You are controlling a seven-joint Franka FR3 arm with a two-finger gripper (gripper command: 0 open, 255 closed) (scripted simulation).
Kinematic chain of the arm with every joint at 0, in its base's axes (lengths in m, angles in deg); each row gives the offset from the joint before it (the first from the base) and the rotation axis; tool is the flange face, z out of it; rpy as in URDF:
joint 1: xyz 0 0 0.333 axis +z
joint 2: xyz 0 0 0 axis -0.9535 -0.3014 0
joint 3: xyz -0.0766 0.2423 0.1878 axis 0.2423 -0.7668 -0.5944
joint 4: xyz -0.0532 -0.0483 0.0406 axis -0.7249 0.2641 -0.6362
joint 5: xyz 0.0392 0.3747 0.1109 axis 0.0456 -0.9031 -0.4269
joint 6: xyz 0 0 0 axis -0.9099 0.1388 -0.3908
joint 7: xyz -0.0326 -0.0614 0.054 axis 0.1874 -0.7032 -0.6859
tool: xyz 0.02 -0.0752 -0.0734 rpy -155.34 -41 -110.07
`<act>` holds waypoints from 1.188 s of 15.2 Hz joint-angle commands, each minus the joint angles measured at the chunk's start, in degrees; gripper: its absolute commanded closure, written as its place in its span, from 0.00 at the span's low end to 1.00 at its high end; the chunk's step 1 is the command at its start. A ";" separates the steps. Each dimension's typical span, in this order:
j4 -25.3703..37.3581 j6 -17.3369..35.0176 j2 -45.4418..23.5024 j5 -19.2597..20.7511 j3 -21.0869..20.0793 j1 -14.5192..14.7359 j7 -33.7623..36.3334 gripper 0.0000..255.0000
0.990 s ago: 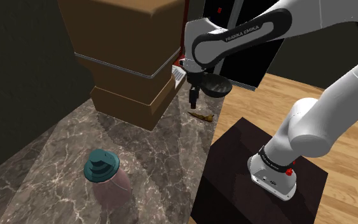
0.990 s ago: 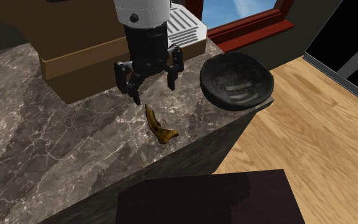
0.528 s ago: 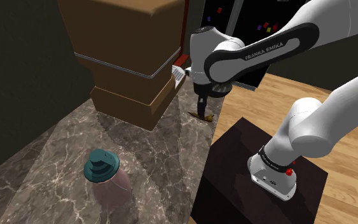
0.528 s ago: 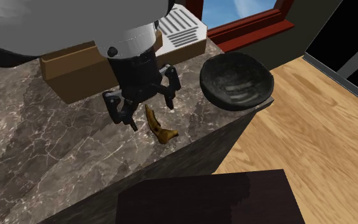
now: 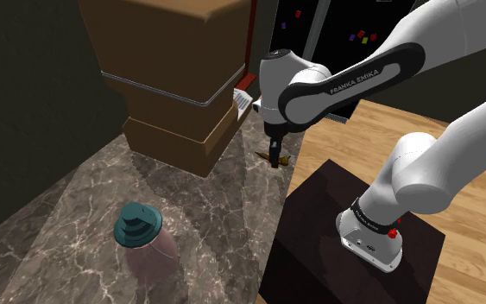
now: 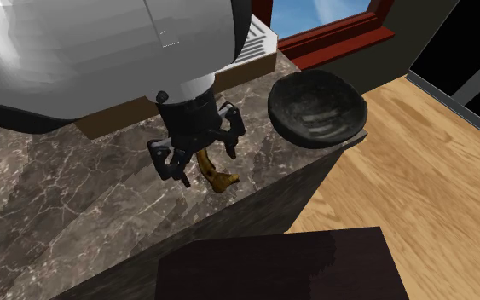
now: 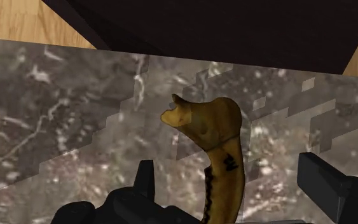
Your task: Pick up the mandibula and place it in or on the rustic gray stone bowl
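Though untouched, mandibula [image 7: 219,137] inside tool [image 7: 228,170] span.

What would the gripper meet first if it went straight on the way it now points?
Probably the yellowish bone lying between the open fingers of the gripper, then the marble counter beneath; depth is unclear.

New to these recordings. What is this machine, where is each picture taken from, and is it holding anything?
This is a white robot arm with a black two-finger gripper, on a dark box stand. One picture looks down from beside the stand, one from elsewhere above the marble counter, one from the hand itself. On the counter: a yellowish jawbone, a dark bowl, a teal-capped jar, a brown box. Nothing is held: the open fingers straddle the jawbone without touching it.
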 commanded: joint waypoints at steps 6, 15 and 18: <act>-0.05 0.12 -0.06 -0.01 -0.02 0.01 0.03 1.00; 0.30 -0.78 0.50 -0.05 0.00 0.03 -0.03 1.00; 1.46 -3.50 2.06 -0.16 0.08 0.07 -0.20 1.00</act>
